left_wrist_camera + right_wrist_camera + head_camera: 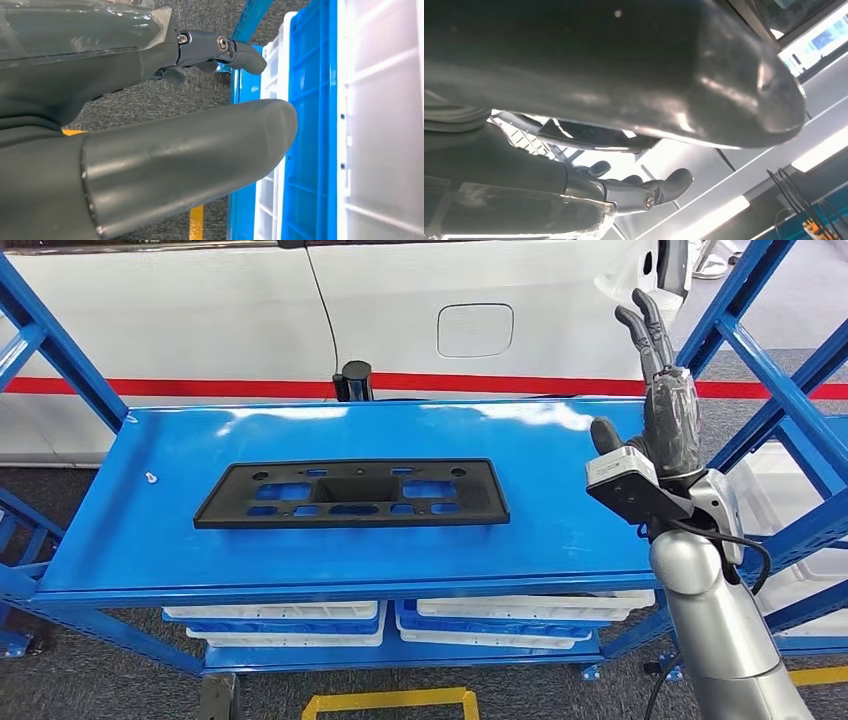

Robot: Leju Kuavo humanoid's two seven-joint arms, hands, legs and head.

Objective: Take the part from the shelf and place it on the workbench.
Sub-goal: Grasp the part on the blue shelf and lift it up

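Black, flat, cut-out plastic part lies on the glossy blue desk; right hand raised, empty, fingers apart; left hand empty, fingers apart.

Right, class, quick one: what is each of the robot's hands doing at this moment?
Left hand: open, holding nothing, hanging beside the blue and white bins.
Right hand: open, raised with fingers up, holding nothing; the black part lies on the workbench.
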